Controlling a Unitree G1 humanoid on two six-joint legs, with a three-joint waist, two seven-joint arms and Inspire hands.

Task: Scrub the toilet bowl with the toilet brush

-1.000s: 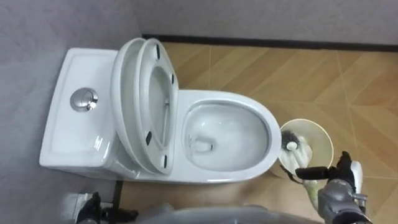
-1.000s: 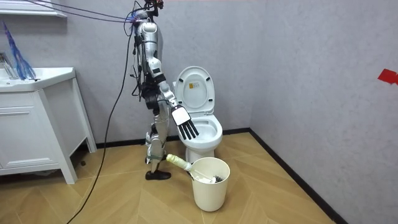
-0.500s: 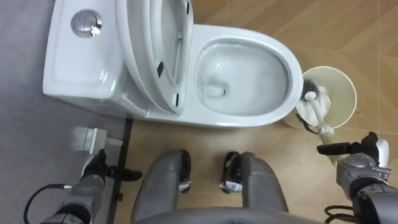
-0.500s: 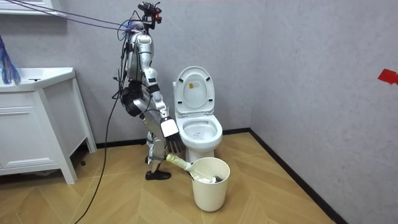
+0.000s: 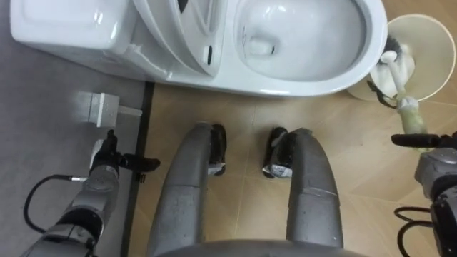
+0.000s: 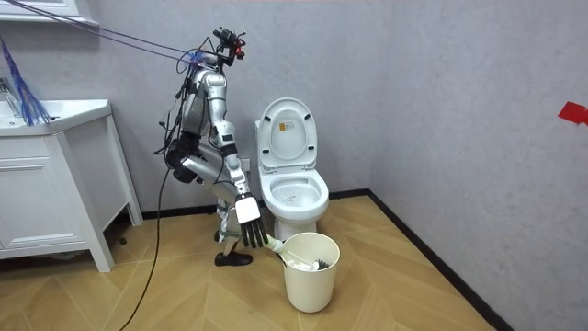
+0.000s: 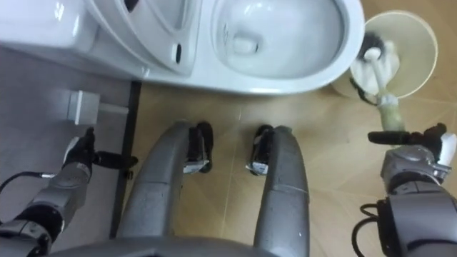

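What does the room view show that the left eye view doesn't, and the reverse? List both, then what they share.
Room view: a white cabinet at its left, a red mark on the wall, and the robot bent forward beside the toilet.
Left eye view: the left hand, open, near a small white box.
Both: the toilet, the bucket holding the brush, and the open right hand close to the brush's handle.
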